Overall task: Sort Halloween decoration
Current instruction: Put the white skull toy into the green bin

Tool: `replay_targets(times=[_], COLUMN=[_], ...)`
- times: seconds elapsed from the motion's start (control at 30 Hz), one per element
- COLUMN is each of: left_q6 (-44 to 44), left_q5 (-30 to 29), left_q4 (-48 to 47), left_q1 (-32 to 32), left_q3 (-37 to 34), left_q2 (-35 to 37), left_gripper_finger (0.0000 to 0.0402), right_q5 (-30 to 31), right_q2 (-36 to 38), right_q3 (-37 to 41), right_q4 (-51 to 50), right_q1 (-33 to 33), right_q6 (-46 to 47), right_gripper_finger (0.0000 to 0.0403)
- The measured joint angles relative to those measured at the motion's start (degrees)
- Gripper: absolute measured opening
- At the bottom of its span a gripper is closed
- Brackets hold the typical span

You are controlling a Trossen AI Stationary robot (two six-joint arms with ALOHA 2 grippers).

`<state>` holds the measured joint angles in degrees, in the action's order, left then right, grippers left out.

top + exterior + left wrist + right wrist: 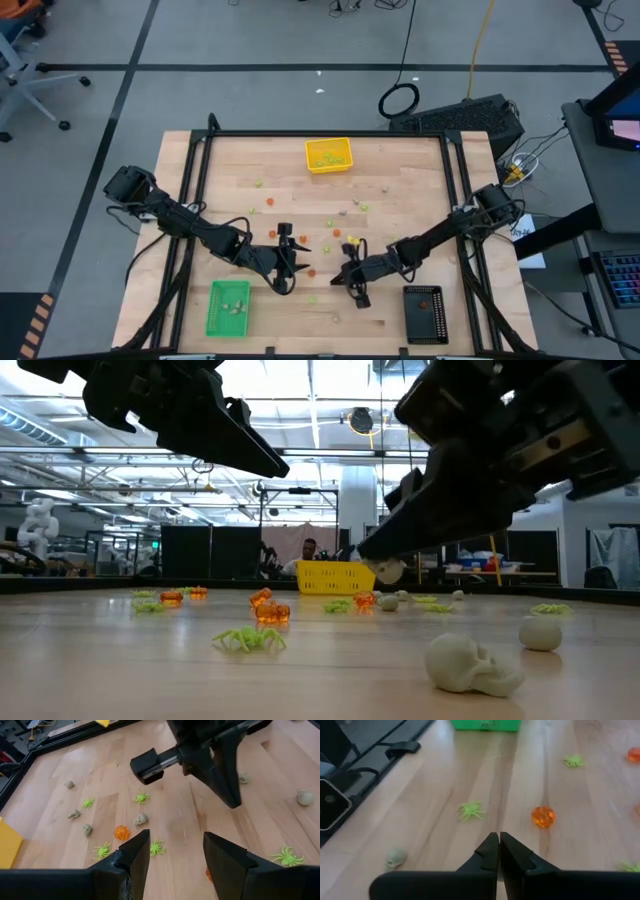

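Orange, green and beige Halloween decoration point(352, 241) bits are scattered mid-table. My right gripper point(498, 851) hovers just right of centre, fingers pressed together on a small pale skull; left gripper point(175, 852), just left of it, has fingers apart, empty.

Left claw spread above a scatter of tiny Halloween pieces

The left claw point(175, 857) hangs over the wooden desk point(55, 775) with its two dark fingers point(135, 855) apart and nothing between them. Just past them lie a light green spider point(156, 847), an orange pumpkin point(120, 832) and a pale skull point(141, 819). Farther off, the right arm's claw point(220, 770) points down over the desk, another green spider point(286, 856) well off to its side.
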<state>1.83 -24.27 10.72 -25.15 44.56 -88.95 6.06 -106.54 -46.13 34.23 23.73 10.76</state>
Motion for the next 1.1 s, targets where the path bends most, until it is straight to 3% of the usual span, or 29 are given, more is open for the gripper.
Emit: replay_targets(times=[0.33,0.6,0.93,1.1], left_q6=[-1.1,-1.8,-20.1,-25.5], left_q5=[0.0,0.0,-1.5,-3.2], left_q4=[-0.1,-0.3,-0.5,6.0], left_q1=[0.0,0.0,-2.0,-5.1], left_q3=[0.0,0.0,-0.8,-2.8], left_q2=[0.0,0.0,-3.5,-7.6], left_gripper_finger=[0.0182,0.0182,0.0182,0.0182], right_q5=[0.1,-0.2,0.2,0.2], right_q2=[0.0,-0.1,-3.0,-3.0], right_q3=[0.0,0.0,-0.1,-0.1], right_q4=[-4.3,1.2,10.8,14.2], right_q1=[-0.8,-0.8,-0.8,-1.1], right_q6=[3.5,2.2,2.0,0.3], right_gripper_finger=[0.0,0.0,0.0,0.0])
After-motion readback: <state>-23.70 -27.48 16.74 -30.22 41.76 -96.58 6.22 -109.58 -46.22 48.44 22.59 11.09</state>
